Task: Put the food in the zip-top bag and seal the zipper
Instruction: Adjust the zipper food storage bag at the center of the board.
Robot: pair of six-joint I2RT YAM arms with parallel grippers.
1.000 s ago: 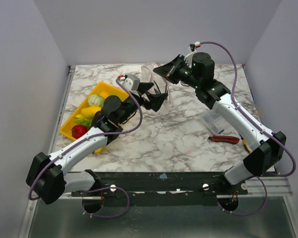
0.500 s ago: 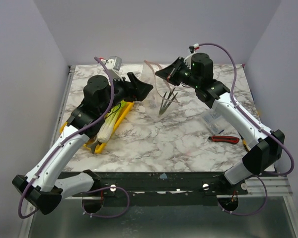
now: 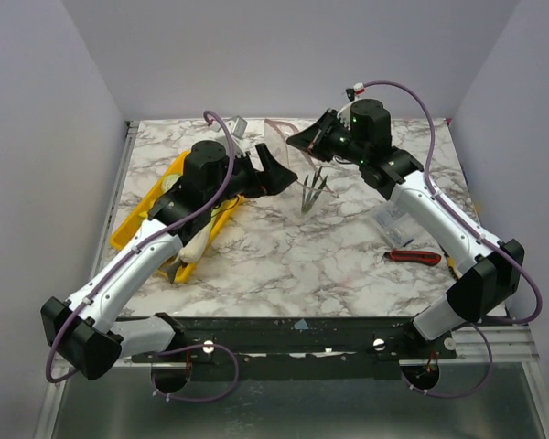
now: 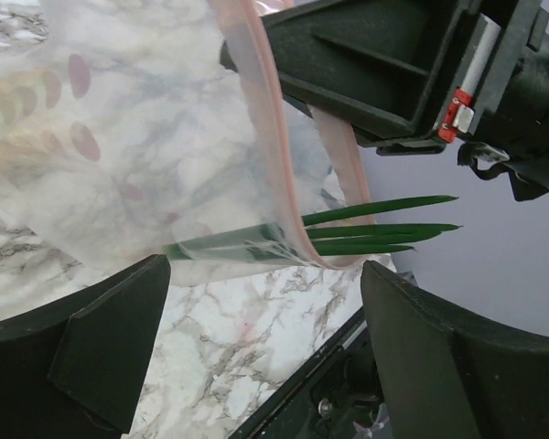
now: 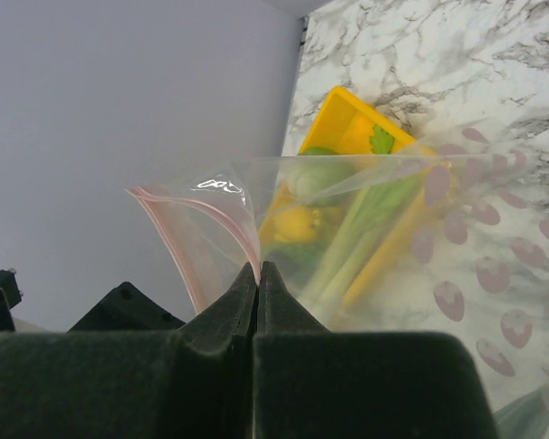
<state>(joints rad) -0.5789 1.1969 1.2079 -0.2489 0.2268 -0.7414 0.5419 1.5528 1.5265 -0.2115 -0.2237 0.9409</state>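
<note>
My right gripper (image 5: 258, 271) is shut on the pink zipper (image 5: 210, 212) of the clear zip-top bag (image 4: 119, 165) and holds the bag (image 3: 291, 139) up above the table. Thin green stalks (image 4: 384, 225) lie across the bag's mouth, their lower part inside and their tips poking out past the zipper (image 4: 261, 110). From above the stalks (image 3: 311, 194) hang below my right gripper (image 3: 302, 139). My left gripper (image 4: 265, 352) is open and empty just beside the bag, to the left of it (image 3: 279, 174). More food (image 5: 297, 224) lies in the yellow tray (image 3: 133, 229).
A pale leek-like piece (image 3: 197, 242) lies along the yellow tray at the left. A red-handled tool (image 3: 414, 257) and a small clear packet (image 3: 395, 219) lie on the marble table (image 3: 293, 265) at the right, under my right arm.
My left gripper stayed open, and the green stalks still hang in the bag. The left arm turned at the tray side. My right gripper kept its hold.
</note>
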